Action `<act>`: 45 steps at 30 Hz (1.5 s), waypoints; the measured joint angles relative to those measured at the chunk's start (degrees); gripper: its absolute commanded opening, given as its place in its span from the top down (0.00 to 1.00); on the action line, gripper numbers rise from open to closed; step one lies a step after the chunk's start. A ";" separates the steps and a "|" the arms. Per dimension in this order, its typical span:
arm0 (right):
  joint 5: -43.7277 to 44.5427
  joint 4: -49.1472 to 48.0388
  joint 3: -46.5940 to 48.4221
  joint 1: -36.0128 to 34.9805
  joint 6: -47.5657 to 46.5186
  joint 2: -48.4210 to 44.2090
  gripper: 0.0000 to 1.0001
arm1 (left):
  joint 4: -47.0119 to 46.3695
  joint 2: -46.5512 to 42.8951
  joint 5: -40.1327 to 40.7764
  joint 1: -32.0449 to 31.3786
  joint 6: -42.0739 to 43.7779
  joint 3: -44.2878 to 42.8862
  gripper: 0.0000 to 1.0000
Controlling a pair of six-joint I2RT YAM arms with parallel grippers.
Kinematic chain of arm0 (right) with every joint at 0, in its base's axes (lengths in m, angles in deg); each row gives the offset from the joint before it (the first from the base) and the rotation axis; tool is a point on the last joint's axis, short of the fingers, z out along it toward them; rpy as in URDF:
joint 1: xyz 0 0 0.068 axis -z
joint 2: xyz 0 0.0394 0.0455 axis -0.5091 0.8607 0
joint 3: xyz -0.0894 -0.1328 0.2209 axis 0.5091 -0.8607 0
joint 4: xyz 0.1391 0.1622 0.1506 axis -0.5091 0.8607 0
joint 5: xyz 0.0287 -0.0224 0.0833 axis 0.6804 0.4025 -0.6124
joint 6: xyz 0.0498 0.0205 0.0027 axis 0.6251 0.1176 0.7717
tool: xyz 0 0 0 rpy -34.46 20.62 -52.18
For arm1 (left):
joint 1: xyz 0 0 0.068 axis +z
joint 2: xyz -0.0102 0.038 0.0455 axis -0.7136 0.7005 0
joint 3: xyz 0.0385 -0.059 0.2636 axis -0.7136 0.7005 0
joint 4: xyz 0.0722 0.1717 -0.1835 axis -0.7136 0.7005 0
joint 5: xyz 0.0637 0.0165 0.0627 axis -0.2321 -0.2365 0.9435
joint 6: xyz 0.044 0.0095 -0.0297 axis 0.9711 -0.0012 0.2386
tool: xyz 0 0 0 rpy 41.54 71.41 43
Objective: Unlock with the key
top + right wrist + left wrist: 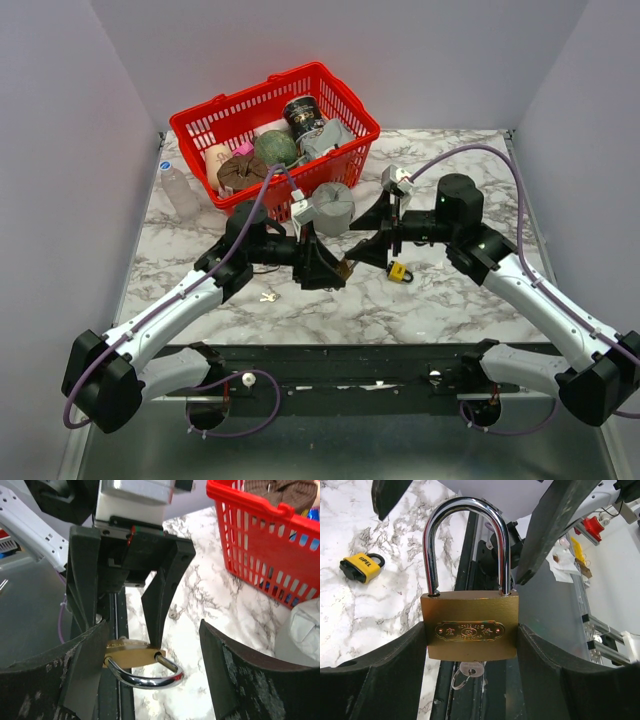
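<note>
Left wrist view: your left tool (470, 647) clamps the brass padlock (470, 630) by its sides, shackle (431, 545) seated, held off the tabletop (450, 300).
Key (472, 670): sticks out of the keyhole underneath, free to turn.
Right tool (372, 245): wide open, holding nothing, facing the shackle; you probably need it at the key.

So the padlock (470, 630) is a chunky brass one with an oval stamped plate on the front and a shiny chrome shackle (465, 510). It's locked, both shackle legs are seated in the body. It's held off the table, pinched by its sides in the left gripper (470, 635). A small silver key (471, 670) on a ring is seen right under the body's bottom edge. It's actually in the keyhole.
</note>
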 measured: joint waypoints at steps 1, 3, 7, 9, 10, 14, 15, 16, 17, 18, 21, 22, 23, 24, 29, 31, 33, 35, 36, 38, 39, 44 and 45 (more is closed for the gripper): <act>0.00 0.92 -0.02 0.00 -0.31 -0.04 0.19 | -0.13 0.00 -0.13 0.02 -0.02 0.00 1.00; 0.00 2.47 -0.07 0.00 -0.74 -0.31 0.19 | -0.39 0.00 -0.28 0.17 -0.02 0.00 1.00; 0.00 3.89 -0.98 0.00 -1.27 -1.88 0.19 | -1.05 0.00 -0.39 0.55 -0.13 0.02 1.00; 0.00 4.31 -1.60 0.00 -1.38 -2.47 0.19 | -1.51 0.00 -0.55 0.66 -0.26 0.13 1.00; -0.02 4.46 -1.84 0.00 -1.38 -2.54 0.19 | -1.70 0.00 -0.70 0.68 -0.39 0.24 1.00; -0.09 5.11 -2.80 0.00 -1.36 -2.51 0.25 | -2.27 -0.07 -1.42 0.72 -0.66 0.63 1.00; -0.15 5.25 -2.84 0.00 -1.38 -2.51 0.29 | -2.45 -0.07 -1.49 0.72 -0.85 0.81 1.00; -0.35 5.31 -2.86 0.00 -1.33 -2.49 0.32 | -2.56 -0.07 -1.53 0.72 -1.01 0.92 1.00; -0.46 5.35 -2.86 0.00 -1.40 -2.45 0.40 | -2.56 -0.07 -1.75 0.72 -1.16 1.01 1.00; -0.63 5.33 -2.84 0.00 -1.36 -2.40 0.43 | -2.67 -0.09 -2.01 0.72 -1.22 1.14 1.00; -1.01 5.35 -2.84 0.07 -1.05 -2.40 0.51 | -2.43 -0.13 -2.43 0.76 -0.90 1.36 1.00; -1.07 5.35 -2.84 0.07 -1.11 -2.40 0.53 | -2.32 -0.17 -2.43 0.76 -0.74 1.36 1.00; -1.09 5.38 -2.84 0.07 -1.11 -2.40 0.56 | -2.05 -0.26 -2.40 0.76 -0.44 1.36 1.00; -1.09 5.35 -2.84 0.04 -1.11 -2.40 0.58 | -1.92 -0.39 -2.36 0.76 -0.17 1.36 1.00; -1.09 5.29 -2.84 0.02 -0.87 -2.40 0.77 | -1.38 -0.83 -2.34 0.76 0.24 1.36 1.00; -1.07 5.31 -2.84 0.00 -0.66 -2.40 0.78 | -1.05 -1.03 -1.95 0.76 0.55 1.36 1.00; -0.72 5.35 -2.84 0.00 -0.33 -2.40 0.78 | -0.37 -1.53 -0.72 0.76 1.70 1.36 1.00; 0.04 5.44 -2.84 0.00 0.02 -2.40 0.79 | 0.81 -2.45 1.20 0.76 3.08 1.36 1.00; 0.83 5.73 -2.84 0.00 0.24 -2.40 0.79 | 1.70 -3.08 2.43 0.70 4.15 1.36 1.00; 2.60 6.16 -2.80 -0.13 0.74 -2.40 0.79 | 3.37 -4.35 4.79 0.61 6.25 1.36 1.00; 3.48 6.58 -2.69 -0.22 1.03 -2.40 0.79 | 4.20 -5.05 6.14 0.57 7.41 1.36 1.00; 6.82 8.70 -0.92 -0.66 2.54 -1.46 0.78 | 5.46 -6.78 9.99 0.22 10.08 1.36 1.00; 7.43 9.29 -0.39 -0.70 2.84 -1.11 0.78 | 5.53 -6.78 10.54 0.22 10.34 1.33 1.00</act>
